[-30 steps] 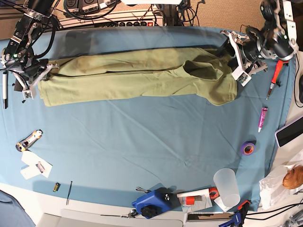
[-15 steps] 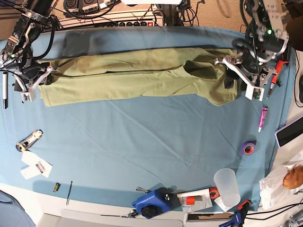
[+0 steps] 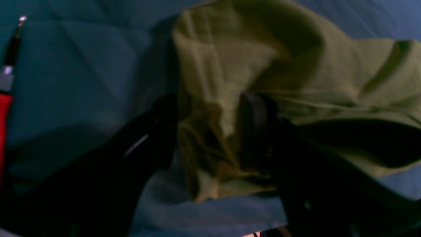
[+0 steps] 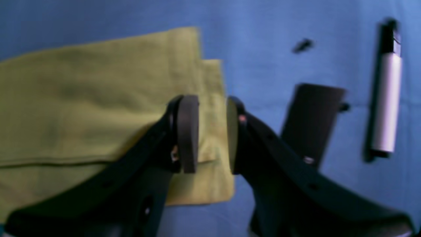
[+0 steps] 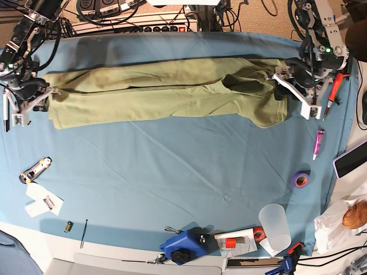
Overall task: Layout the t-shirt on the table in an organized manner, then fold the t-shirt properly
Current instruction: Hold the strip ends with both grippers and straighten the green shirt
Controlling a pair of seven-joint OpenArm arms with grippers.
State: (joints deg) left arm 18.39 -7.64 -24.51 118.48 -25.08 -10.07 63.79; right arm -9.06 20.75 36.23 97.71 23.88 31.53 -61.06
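The olive t-shirt [image 5: 160,94] lies folded lengthwise in a long band across the far part of the blue-covered table [image 5: 172,177]. At its right end my left gripper [image 5: 282,89] stands open; in the left wrist view the gripper [image 3: 210,131] straddles a bunched fold of the shirt [image 3: 230,65]. At the shirt's left end is my right gripper [image 5: 41,94]. The right wrist view shows that gripper [image 4: 210,131] open, with a gap over the flat corner hem of the shirt [image 4: 82,98].
A red-handled screwdriver [image 5: 334,91] lies just right of the left gripper. A pink tube [image 5: 317,143], purple tape roll [image 5: 300,180] and plastic cup [image 5: 275,226] lie down the right side. A marker [image 4: 386,98] and black piece [image 4: 312,115] lie beside the right gripper. A utility knife [image 5: 34,169] lies front left.
The left gripper shifted a little at the shirt's right end. The right gripper slid left and a little toward the front along the shirt's left edge.
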